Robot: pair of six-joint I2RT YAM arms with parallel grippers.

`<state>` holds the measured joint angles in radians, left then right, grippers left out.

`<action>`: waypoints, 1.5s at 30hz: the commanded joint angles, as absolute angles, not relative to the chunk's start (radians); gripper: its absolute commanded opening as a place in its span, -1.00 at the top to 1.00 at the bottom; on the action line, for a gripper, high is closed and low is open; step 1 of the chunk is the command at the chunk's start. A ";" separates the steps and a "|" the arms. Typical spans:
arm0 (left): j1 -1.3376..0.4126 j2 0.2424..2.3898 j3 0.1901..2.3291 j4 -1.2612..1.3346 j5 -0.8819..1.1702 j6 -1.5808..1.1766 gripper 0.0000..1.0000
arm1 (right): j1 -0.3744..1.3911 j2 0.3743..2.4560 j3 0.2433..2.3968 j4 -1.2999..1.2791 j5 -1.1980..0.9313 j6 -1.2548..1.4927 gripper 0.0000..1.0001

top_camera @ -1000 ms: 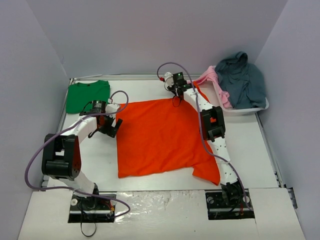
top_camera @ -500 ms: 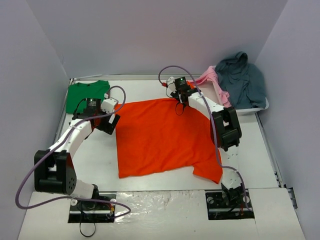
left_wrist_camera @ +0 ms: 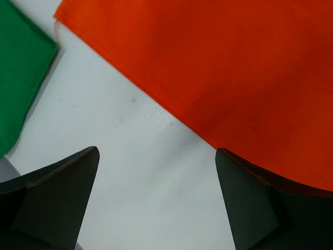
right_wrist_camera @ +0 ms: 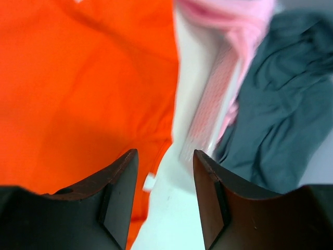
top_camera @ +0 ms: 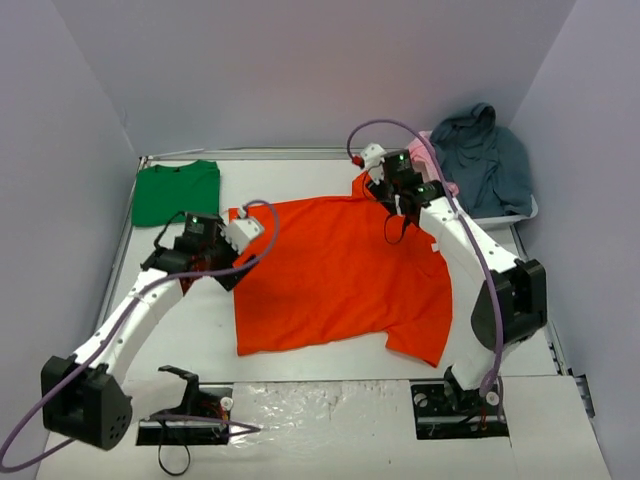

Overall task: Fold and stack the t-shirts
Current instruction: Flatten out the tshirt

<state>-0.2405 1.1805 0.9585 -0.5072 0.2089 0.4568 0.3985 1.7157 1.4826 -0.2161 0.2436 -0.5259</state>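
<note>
orange t-shirt [top_camera: 340, 275]: spread flat mid-table, front down or up can't tell; one sleeve sticks out at near-right corner.
green t-shirt [top_camera: 177, 192]: folded, far-left corner of table [top_camera: 190, 330]; lies apart from orange t-shirt, not stacked w/ it.
L gripper [left_wrist_camera: 156, 156]: high over orange t-shirt's left edge, near its far-left corner; fingers spread wide, nothing btwn them. One finger over bare table, other over the orange hem.
R gripper [right_wrist_camera: 165, 156]: above orange t-shirt's far-right edge, just beside bin [top_camera: 500, 218]; fingers partway apart, gap shows only table & cloth below, nothing gripped.
bin: white, far-right of table; holds pink cloth [right_wrist_camera: 229, 21] & grey-blue garment [top_camera: 485, 155], heaped above the rim.
</note>
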 commanded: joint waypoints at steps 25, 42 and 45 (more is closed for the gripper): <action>-0.670 1.114 0.700 -0.724 0.172 0.647 -0.73 | 0.210 1.354 1.015 -0.584 0.014 -0.528 0.29; -0.617 1.428 0.771 -0.420 0.020 0.523 0.95 | 0.206 1.868 1.181 -0.537 -0.087 -0.495 1.00; -0.612 1.468 0.793 -0.425 0.011 0.532 0.95 | 0.206 1.908 1.200 -0.537 -0.086 -0.497 1.00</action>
<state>-0.6254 1.4471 0.7490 -0.4393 0.0223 0.5232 0.2043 1.8637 1.1767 -0.5251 -0.0677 -0.5007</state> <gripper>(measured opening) 0.027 0.002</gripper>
